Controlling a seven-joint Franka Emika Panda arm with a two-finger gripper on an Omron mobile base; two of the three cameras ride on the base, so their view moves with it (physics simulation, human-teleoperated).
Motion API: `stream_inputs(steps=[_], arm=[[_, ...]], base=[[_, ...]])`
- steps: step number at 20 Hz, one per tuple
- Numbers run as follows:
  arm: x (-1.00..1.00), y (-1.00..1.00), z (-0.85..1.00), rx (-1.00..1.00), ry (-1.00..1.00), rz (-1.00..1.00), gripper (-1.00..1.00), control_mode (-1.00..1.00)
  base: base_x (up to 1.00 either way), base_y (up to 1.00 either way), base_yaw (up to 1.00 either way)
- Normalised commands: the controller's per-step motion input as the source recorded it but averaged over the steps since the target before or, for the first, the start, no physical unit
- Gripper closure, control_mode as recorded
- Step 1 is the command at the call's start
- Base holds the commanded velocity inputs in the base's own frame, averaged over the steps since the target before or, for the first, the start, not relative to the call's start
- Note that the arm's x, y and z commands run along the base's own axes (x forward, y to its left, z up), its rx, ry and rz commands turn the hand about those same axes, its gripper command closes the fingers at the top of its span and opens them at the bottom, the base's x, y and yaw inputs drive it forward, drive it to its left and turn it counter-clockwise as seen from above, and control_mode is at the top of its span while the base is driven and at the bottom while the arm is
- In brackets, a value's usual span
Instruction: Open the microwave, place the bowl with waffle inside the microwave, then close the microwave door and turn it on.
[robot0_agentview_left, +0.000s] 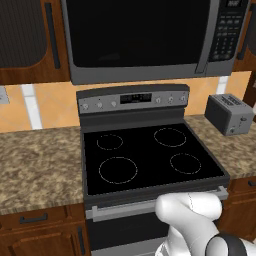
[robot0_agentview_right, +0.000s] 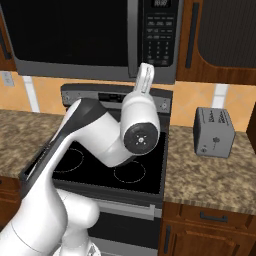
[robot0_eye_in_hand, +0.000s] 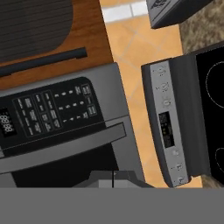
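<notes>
While the microwave (robot0_agentview_left: 140, 37) is hanging above the stove (robot0_agentview_left: 150, 155) between dark wooden cabinets (robot0_agentview_left: 30, 40), the microwave door (robot0_agentview_left: 135, 32) is sitting flush in its steel frame, closed, with its long grey handle bar (robot0_agentview_left: 206, 37) running beside the dark keypad panel (robot0_agentview_left: 227, 32) on the right. Speckled stone worktop (robot0_agentview_left: 35, 165) is stretching out on both sides of the black-topped stove, and a small grey toaster (robot0_agentview_left: 229, 114) is standing on the right stretch, near the wall. In the right base view the white arm (robot0_agentview_right: 100, 135) is reaching up in front of the stove toward the microwave's lower right corner. In the hand view the gripper (robot0_eye_in_hand: 113, 178) is showing its two dark tips pressed together, holding nothing, and is pointing at the microwave near the handle bar, just below the keypad. I cannot tell where the bowl with waffle is.
</notes>
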Motion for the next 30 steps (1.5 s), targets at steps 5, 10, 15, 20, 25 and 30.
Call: stream_inputs(steps=[5,10,15,20,25,30], arm=[[0.0,0.0,0.0,0.0,0.0,0.0,1.0,-1.0],[0.3,-0.03,0.05,0.0,-0.02,0.0,1.0,-1.0],[0.46,0.0,0.18,0.0,-0.09,0.06,1.0,-1.0],[0.49,0.0,0.05,0.0,-0.01,0.09,1.0,-1.0],[0.42,0.0,0.0,0.0,0.02,0.0,1.0,-1.0],[0.55,0.0,0.0,0.0,0.0,0.0,1.0,-1.0]], base=[[0.0,0.0,0.0],[0.0,0.0,0.0],[0.0,0.0,0.0],[0.0,0.0,0.0],[0.0,0.0,0.0],[0.0,0.0,0.0]])
